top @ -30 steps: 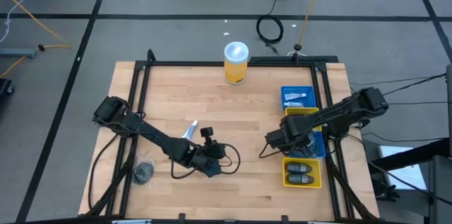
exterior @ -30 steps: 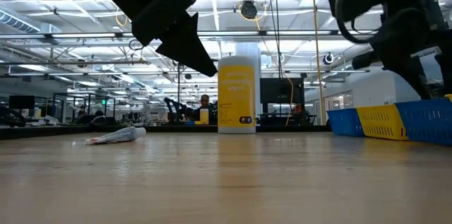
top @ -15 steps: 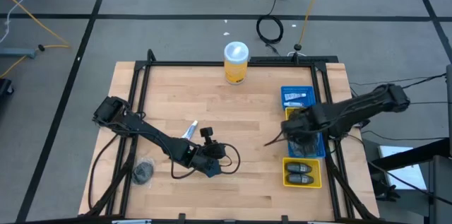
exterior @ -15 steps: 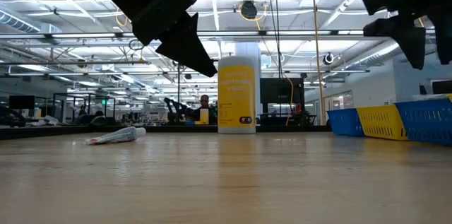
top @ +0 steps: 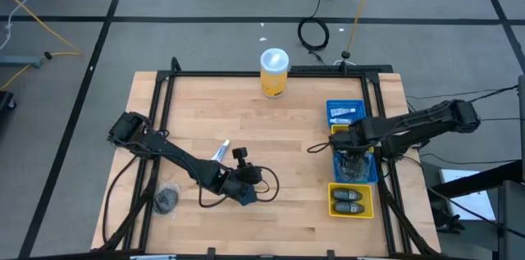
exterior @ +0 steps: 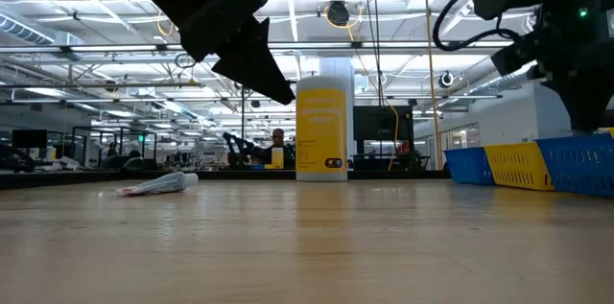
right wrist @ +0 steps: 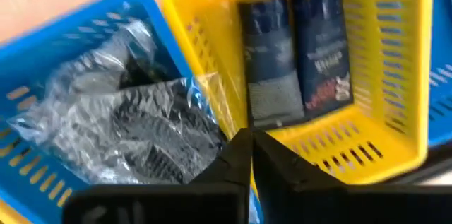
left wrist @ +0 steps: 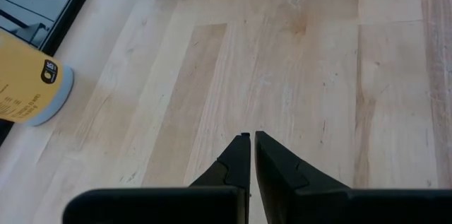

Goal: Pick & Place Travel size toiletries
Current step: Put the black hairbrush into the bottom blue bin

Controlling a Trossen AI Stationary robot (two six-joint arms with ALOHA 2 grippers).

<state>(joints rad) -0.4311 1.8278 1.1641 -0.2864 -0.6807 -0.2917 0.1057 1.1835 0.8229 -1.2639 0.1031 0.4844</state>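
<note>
On the surface: a pale wooden surface (top: 287, 129) inside a black frame carries everything, both dark arms reaching in from its left and right edges.
Left arm: it stretches from the left edge toward the middle of the near edge; the left pincer (left wrist: 251, 137) hangs over bare wood with its fingers pressed together and nothing between them.
Right arm: it comes in from the right edge; the right pincer (right wrist: 248, 133) sits above the bins, fingers closed on nothing.
Bins: a row of small bins runs along the right edge, a blue bin (top: 344, 112) farthest back, a yellow bin (top: 351, 202) nearest the near edge, and between them, under the right arm, a blue basket (right wrist: 70, 47) just beside a yellow basket (right wrist: 395, 90).
Canister: a tall yellow canister (top: 274, 72) with a white lid stands upright at the middle of the far edge.
Bagged item: a crinkled clear bag (right wrist: 120, 125) with dark contents lies in the blue basket beneath the right pincer.
Dark tubes: two dark oblong pieces (right wrist: 296, 54) lie side by side, touching, in the yellow basket.
Round jar: a grey flat jar (top: 167, 199) lies near the near left corner, beside the left arm.
White tube: a small white-silver tube (top: 221, 151) lies on the wood left of centre, just beside the left arm's forearm.
</note>
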